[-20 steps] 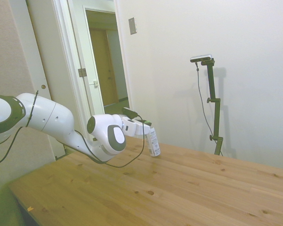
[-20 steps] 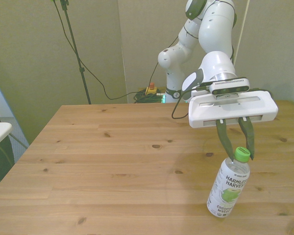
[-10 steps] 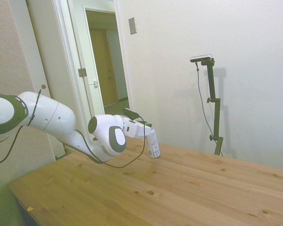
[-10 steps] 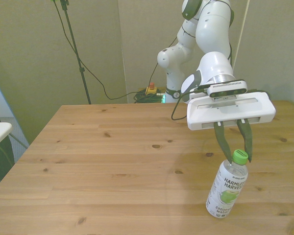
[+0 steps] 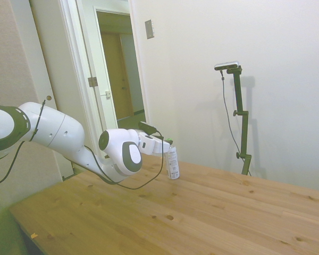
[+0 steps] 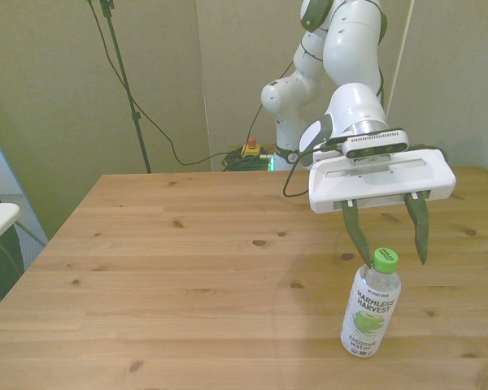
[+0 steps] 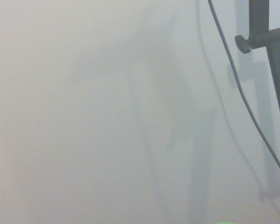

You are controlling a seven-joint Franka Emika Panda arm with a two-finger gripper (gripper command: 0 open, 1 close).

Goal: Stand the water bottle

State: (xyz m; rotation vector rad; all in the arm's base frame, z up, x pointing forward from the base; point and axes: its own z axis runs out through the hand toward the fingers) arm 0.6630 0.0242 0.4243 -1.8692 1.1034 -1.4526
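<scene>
I see the bottle point(image 6: 371, 302) upright on the table point(image 6: 187, 268), cap between my gripper's point(image 6: 385, 253) spread fingers; released, I'd lift straight up next.

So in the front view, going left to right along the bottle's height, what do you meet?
Bare table → one finger of the open pincer → water bottle, standing upright with its green cap → the other finger.
</scene>
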